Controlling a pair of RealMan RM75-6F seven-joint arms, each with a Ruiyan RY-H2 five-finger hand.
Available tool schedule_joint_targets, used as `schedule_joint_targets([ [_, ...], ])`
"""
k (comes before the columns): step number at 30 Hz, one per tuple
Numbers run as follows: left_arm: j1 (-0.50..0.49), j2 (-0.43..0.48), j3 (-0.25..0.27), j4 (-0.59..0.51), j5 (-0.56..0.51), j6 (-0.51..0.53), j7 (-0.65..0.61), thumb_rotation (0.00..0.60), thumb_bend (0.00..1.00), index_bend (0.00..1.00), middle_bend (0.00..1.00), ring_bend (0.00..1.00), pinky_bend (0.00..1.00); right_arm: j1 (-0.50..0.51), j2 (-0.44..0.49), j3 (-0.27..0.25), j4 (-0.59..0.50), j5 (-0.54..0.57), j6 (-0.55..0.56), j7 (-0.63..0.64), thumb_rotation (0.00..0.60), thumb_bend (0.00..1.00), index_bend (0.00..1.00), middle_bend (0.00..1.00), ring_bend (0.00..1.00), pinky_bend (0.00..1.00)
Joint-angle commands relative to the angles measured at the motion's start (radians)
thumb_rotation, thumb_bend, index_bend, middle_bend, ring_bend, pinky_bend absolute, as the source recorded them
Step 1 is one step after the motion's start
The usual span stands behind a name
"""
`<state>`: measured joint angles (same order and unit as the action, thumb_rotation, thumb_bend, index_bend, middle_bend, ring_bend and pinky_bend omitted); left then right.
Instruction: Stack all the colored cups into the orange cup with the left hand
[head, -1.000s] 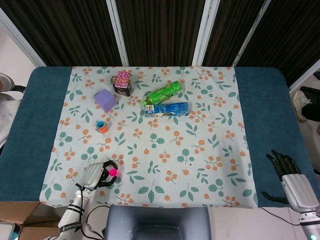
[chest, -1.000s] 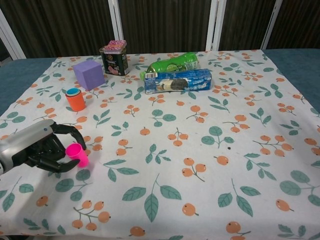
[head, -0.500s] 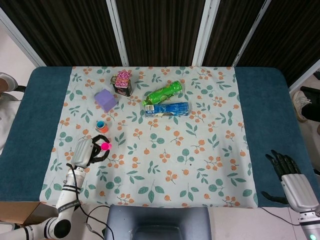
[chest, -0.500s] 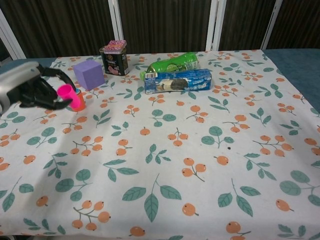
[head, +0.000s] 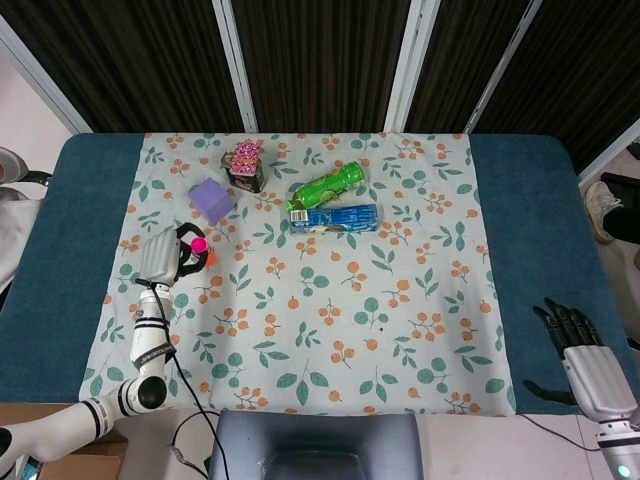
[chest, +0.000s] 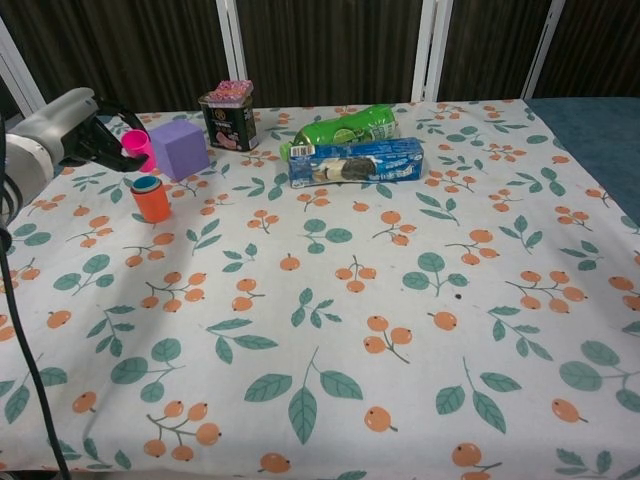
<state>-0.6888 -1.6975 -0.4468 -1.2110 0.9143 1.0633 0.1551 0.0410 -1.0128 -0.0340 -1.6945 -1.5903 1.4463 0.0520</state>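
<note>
Pink cup (chest: 136, 148) pinched in left hand (chest: 78, 135), upper left of frame, above orange cup (chest: 152, 199). Step: carry-over. Next: align, lower, release. Right hand (head: 578, 340) spread, idle.

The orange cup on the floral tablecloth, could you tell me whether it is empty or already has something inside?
Not empty: the orange cup stands upright with a blue cup's rim nested in its mouth. The pink cup remains outside, held by the left hand.
</note>
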Motion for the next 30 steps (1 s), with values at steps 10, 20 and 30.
schedule_joint_targets([
  [10,-0.030,-0.043,0.016,0.105,-0.018,-0.035,-0.018,0.600,0.41,0.61,1.00,1.00,1.00,-0.002,0.006,0.003,0.001,0.005,0.004,0.013,0.600,0.15,0.00,0.00,0.00,0.00],
  [20,-0.035,-0.054,0.026,0.167,-0.028,-0.073,-0.042,0.600,0.41,0.60,1.00,1.00,1.00,-0.003,0.008,0.008,0.001,0.012,0.006,0.017,0.600,0.15,0.00,0.00,0.00,0.00],
  [30,-0.027,-0.040,0.042,0.147,-0.002,-0.067,-0.059,0.600,0.37,0.00,1.00,1.00,1.00,-0.004,0.005,0.011,0.000,0.018,0.004,0.011,0.600,0.15,0.00,0.00,0.00,0.00],
])
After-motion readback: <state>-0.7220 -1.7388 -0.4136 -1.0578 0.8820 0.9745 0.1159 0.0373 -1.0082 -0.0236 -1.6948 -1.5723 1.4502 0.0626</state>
